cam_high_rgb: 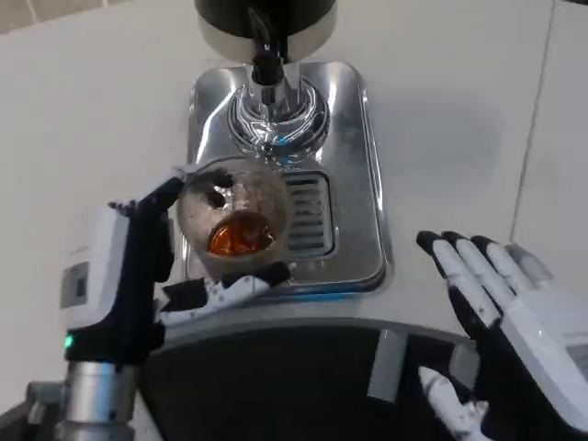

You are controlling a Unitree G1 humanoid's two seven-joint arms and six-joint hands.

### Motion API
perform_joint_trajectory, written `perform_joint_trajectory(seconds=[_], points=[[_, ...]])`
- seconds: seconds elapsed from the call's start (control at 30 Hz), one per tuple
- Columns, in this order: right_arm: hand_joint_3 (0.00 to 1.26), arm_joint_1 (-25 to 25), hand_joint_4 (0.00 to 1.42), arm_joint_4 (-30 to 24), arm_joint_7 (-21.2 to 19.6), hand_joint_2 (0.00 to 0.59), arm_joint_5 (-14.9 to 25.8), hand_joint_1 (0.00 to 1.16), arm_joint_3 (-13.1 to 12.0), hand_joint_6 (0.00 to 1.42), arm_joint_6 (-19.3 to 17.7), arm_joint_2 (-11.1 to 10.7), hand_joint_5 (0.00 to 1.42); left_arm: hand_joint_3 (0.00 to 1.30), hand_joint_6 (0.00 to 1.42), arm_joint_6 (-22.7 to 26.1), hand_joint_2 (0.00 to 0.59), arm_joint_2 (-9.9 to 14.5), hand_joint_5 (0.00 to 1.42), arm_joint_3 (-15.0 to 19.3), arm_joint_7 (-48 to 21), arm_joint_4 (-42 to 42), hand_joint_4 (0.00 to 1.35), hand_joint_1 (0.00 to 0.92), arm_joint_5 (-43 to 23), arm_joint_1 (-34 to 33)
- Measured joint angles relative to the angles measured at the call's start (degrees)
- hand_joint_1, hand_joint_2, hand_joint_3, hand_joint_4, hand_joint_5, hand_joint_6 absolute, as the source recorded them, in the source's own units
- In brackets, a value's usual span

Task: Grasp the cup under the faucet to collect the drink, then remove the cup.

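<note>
The left hand point(138, 276) grasps the cup point(234, 219) at frame centre, over the steel tray's point(354, 175) front edge. The right hand point(501, 312), lower right, hangs released above bare white table point(83, 119).

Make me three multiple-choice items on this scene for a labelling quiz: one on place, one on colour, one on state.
1. Where is the cup?
A. over the drip tray
B. on the bare table
C. at the right robot hand

2. What colour is the drink?
A. green
B. amber
C. white

3. How is the right robot hand?
A. gripping the cup
B. pressing the faucet
C. open, holding nothing

Answers: 1 A, the cup sits over the metal tray beside its grate; 2 B, orange-brown liquid shows inside; 3 C, its fingers are spread while the left robot hand grips the cup.
</note>
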Motion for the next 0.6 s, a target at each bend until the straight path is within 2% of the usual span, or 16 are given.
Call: perform_joint_trajectory(seconds=[0.17, 0.27, 0.43, 0.6], points=[[0.00, 2.7, 0.00, 1.7, -4.8, 0.586, 0.8, 0.12, -1.5, 0.00, -3.2, -0.9, 0.00, 1.15, 1.42, -1.3, 0.000, 0.2, 1.42, 0.9, -2.0, -3.8, 1.22, 0.749, -0.8, 2.9], [0.00, 4.5, 0.00, 2.1, -6.3, 0.586, 1.0, 0.11, -2.4, 0.00, -4.7, -1.2, 0.00, 1.15, 1.42, -2.0, 0.000, 0.3, 1.42, 1.6, -2.8, -6.0, 1.22, 0.749, -0.9, 4.6], [0.00, 6.9, 0.00, 2.1, -8.7, 0.586, 1.7, 0.00, -3.8, 0.00, -7.7, -1.5, 0.00, 1.15, 1.42, -2.9, 0.000, 0.3, 1.42, 1.9, -4.1, -8.3, 1.22, 0.747, -0.9, 7.4], [0.00, 8.1, 0.00, 2.1, -10.8, 0.586, 3.2, 0.00, -6.5, 0.00, -10.6, -2.9, 0.00, 1.15, 1.42, -4.0, 0.000, 0.3, 1.42, 2.2, -5.4, -11.0, 1.22, 0.742, -0.9, 10.1]])
